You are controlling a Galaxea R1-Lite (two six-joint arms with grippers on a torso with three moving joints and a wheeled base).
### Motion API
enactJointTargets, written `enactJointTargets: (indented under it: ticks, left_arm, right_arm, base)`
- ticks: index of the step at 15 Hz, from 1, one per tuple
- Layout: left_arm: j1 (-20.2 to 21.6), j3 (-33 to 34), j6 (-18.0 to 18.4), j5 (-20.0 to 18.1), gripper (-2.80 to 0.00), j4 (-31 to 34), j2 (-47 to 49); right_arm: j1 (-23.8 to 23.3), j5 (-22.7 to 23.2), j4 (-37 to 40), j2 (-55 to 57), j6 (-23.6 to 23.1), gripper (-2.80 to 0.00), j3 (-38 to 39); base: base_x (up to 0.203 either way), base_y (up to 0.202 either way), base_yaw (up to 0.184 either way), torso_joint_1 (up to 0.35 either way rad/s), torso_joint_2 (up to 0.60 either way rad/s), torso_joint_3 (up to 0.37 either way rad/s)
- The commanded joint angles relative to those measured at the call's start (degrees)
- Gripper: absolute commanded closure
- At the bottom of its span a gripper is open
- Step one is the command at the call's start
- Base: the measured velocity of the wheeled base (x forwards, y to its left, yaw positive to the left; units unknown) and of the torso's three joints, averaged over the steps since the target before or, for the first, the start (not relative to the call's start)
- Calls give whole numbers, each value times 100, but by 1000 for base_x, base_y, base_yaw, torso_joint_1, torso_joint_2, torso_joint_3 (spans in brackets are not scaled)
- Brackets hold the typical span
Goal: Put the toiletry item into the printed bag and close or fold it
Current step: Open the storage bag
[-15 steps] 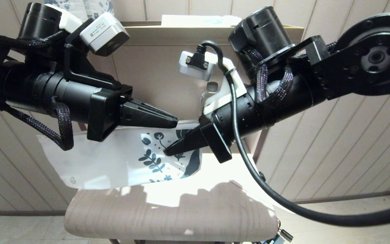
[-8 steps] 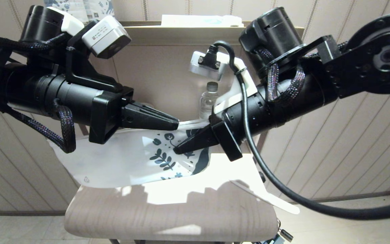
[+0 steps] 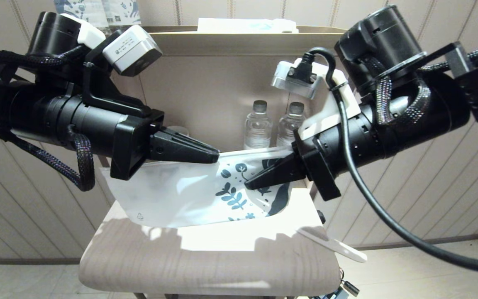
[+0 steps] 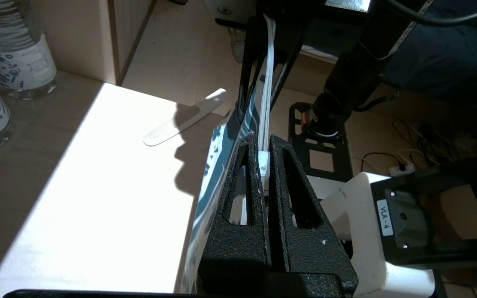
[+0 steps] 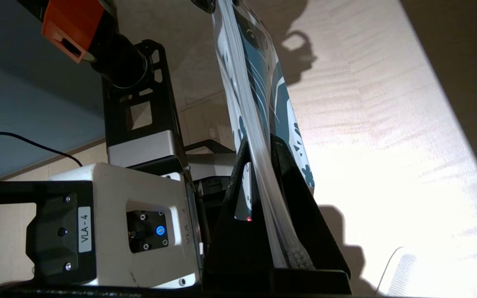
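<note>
The printed bag hangs stretched between both grippers above the table, leaf print toward the right. My left gripper is shut on the bag's top strip, where a small white slider sits between its fingers. My right gripper is shut on the same top edge at the printed end. The toiletry item, a slim flat white stick, lies loose on the table's right front corner, outside the bag. It also shows in the left wrist view as the stick, apart from both grippers.
Two clear water bottles stand at the back under a beige shelf that carries a pale flat packet. The wooden table has a sunlit patch. Printed bottles stand near the table's left back.
The right gripper has carried the bag to the right. The right arm's shift uncovered the second bottle.
</note>
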Motion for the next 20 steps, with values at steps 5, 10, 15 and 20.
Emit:
enactJointTargets:
  ticks: [5,10,15,20]
  left_arm:
    - [9,83,11,-14,0,4,-4]
    - [9,118,2,-22,0,4,-4]
    - [46,118,2,-41,0,4,-4]
    - [44,114,11,-40,0,0,49]
  right_arm:
    - [-459,42,17,-698,-157,0,605]
    - [-920,152,12,-1311,-281,0,1219]
    - [-1500,464,17,-1762,-387,0,1594]
    - [-1479,479,8,-1789,-396,0,1749]
  base:
    - [0,0,0,0,0,0]
    - [0,0,0,0,0,0]
    - [0,0,0,0,0,0]
    - [0,0,0,0,0,0]
